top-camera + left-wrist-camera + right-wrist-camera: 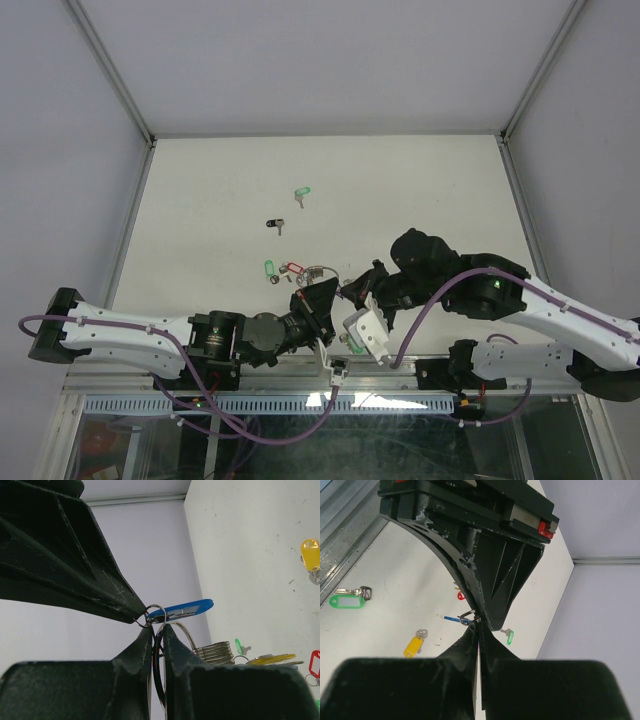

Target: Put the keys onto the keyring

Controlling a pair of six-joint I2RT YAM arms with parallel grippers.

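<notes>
In the left wrist view my left gripper is shut on the thin wire keyring, which stands edge-on between its fingers. A coil of rings with tags hangs behind it. My right gripper is shut, tip to tip with the left gripper, pinching the small ring of the blue-tagged key at the keyring's top. In the top view both grippers, left and right, meet high over the table's near middle.
Loose keys lie on the white table: a green tag, a black tag, another green and a red. A yellow-tagged key lies near the grippers. Walls close the left, right and back.
</notes>
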